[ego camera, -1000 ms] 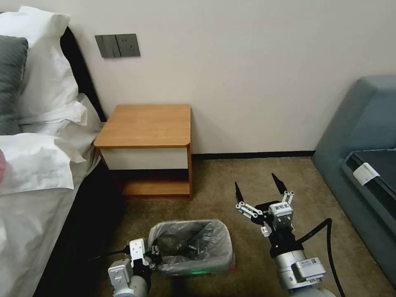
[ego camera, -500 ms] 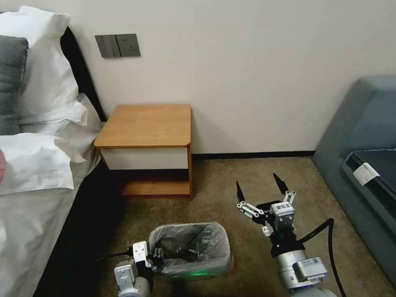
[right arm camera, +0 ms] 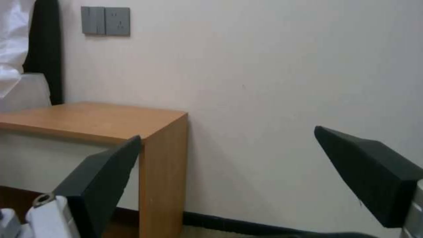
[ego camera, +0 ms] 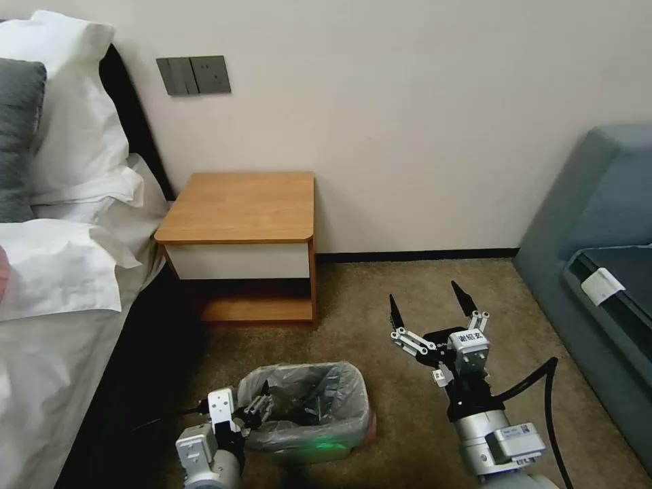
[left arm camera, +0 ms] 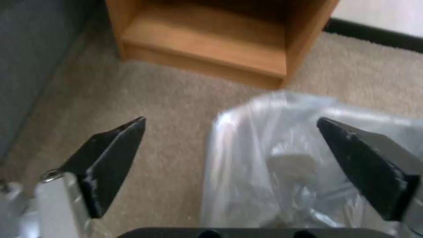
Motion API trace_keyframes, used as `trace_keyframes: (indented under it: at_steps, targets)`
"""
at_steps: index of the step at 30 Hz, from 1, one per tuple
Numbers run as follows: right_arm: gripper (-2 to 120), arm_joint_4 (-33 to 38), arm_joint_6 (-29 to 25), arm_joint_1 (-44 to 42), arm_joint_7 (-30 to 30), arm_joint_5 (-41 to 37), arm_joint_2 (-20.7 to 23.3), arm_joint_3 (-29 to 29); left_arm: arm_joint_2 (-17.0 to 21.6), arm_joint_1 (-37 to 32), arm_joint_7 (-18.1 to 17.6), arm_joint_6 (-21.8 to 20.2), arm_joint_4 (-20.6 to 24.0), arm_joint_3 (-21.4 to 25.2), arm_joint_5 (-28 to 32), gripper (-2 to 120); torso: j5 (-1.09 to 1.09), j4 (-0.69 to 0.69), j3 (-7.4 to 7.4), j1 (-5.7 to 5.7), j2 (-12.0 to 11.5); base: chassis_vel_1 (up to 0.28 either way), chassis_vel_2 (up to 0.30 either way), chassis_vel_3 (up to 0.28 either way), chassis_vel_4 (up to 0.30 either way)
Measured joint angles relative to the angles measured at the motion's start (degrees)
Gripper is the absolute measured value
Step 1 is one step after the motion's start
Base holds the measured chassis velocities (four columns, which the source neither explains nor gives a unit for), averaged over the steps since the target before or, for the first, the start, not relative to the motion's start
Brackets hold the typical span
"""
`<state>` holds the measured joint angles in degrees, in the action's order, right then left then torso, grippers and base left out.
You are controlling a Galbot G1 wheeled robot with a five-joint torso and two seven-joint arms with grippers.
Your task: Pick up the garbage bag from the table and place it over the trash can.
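While the garbage bag (ego camera: pixel 307 407) is already lining the trash can (ego camera: pixel 319 449), its crinkly grey plastic draped over the rim with a bit of pinkish-red edge at the right corner, the bin sits on the brown carpet (ego camera: pixel 380 305) in front of the desk (ego camera: pixel 241 207), mouth up, long side running left-right. Left tool (ego camera: pixel 261 405) sits at the bin's left rim, fingers spread with one either side of the bagged edge, while the right tool (ego camera: pixel 430 307) hovers off to the bin's right, also spread wide, holding nothing. Bed (ego camera: pixel 61 285) on the left, blue-grey sofa (ego camera: pixel 598 224) on the right, plain wall behind.
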<state>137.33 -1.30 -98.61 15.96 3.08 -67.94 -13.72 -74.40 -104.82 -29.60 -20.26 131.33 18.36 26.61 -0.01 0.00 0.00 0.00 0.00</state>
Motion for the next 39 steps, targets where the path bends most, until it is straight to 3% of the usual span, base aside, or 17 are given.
trace_keyframes:
  at_steps: [4,6,7,9,10,11,13,14,16,18,19,21,23,29,39]
  targets:
    - [100,-0.03,0.05,0.34,0.02,-0.55,0.22,0.05,-0.24,-0.17,0.44,1.71,1.32,1.56,-1.99,100,0.0,0.0,0.0,0.0,0.0,0.0,0.0,0.0,0.0]
    - [100,-0.42,-0.36,0.3,-0.21,-1.28,0.12,-0.14,-0.53,-0.31,2.75,7.0,1.35,3.21,-7.09,100,0.0,0.0,0.0,0.0,0.0,0.0,0.0,0.0,0.0]
    - [100,-0.42,-0.36,0.3,-0.21,-1.28,0.12,-0.14,-0.53,-0.31,2.75,7.0,1.35,3.21,-7.09,100,0.0,0.0,0.0,0.0,0.0,0.0,0.0,0.0,0.0]
    - [100,-1.37,-1.5,-0.13,-0.96,-2.79,-0.35,-0.72,-0.72,-0.44,5.75,14.26,0.86,5.38,-13.33,100,0.01,0.0,0.0,0.0,0.0,0.0,0.0,0.0,0.0]
    - [100,-2.42,-2.55,-0.51,-1.24,-3.84,-0.98,-1.2,-0.73,-0.62,8.16,20.77,-0.22,6.12,-17.85,100,0.01,0.0,0.0,0.0,0.0,0.0,0.0,0.0,0.0]
    - [100,-2.42,-2.55,-0.51,-1.24,-3.84,-0.98,-1.2,-0.73,-0.62,8.16,20.77,-0.22,6.12,-17.85,100,0.01,0.0,0.0,0.0,0.0,0.0,0.0,0.0,0.0]
    - [100,-4.27,-4.64,-1.42,-1.36,-4.89,-1.97,-2.36,-0.76,-1.13,11.01,28.59,-1.14,7.12,-21.29,100,0.0,0.0,0.0,0.0,0.0,0.0,0.0,0.0,0.0]
    - [100,-5.19,-5.93,-2.41,-1.46,-5.08,-2.68,-3.4,-0.98,-2.11,12.52,31.93,-0.93,7.85,-21.11,100,0.01,-0.01,0.0,0.0,0.0,0.0,0.0,0.0,0.0]
    - [100,-5.81,-7.04,-3.55,-1.66,-5.12,-3.35,-4.5,-1.35,-3.22,14.12,33.71,-0.51,9.14,-19.94,100,-0.01,0.0,0.0,0.0,0.0,0.0,0.0,0.0,0.0]
    - [100,-6.64,-10.05,-6.8,-2.28,-5.14,-5.14,-7.97,-2.16,-5.89,18.6,37.19,0.02,15.59,-16.63,100,0.0,-0.02,0.0,0.0,0.0,0.0,0.0,0.0,0.0]
    - [100,-6.64,-10.05,-6.8,-2.28,-5.14,-5.14,-7.97,-2.16,-5.89,18.6,37.19,0.02,15.59,-16.63,100,0.0,-0.02,0.0,0.0,0.0,0.0,0.0,0.0,0.0]
    - [100,-7.32,-12.65,-9.63,-2.82,-5.23,-6.19,-10.48,-2.67,-9.84,22.44,41.1,-0.1,22.33,-13.38,100,0.01,-0.01,-0.01,0.01,0.0,0.0,0.0,0.0,0.0]
    - [100,-7.7,-15.11,-11.73,-2.9,-5.29,-6.56,-11.6,-2.86,-14.08,24.67,43.89,-0.24,26.17,-10.38,100,0.01,0.01,0.0,0.0,0.0,0.0,0.0,0.0,0.0]
    - [100,-7.7,-17.64,-13.64,-2.14,-4.78,-7.14,-11.76,-3.53,-18.14,26.1,46.13,0.49,25.65,-8.94,100,0.0,0.0,0.0,0.0,0.0,0.0,0.0,0.0,0.0]
    - [100,-9.05,-18.53,-13.84,1.71,0.37,-10.4,-12.06,-4.36,-18.98,27.44,44.22,3.69,23.43,-9.84,100,0.01,0.0,0.0,0.0,0.0,0.0,0.0,0.0,0.0]
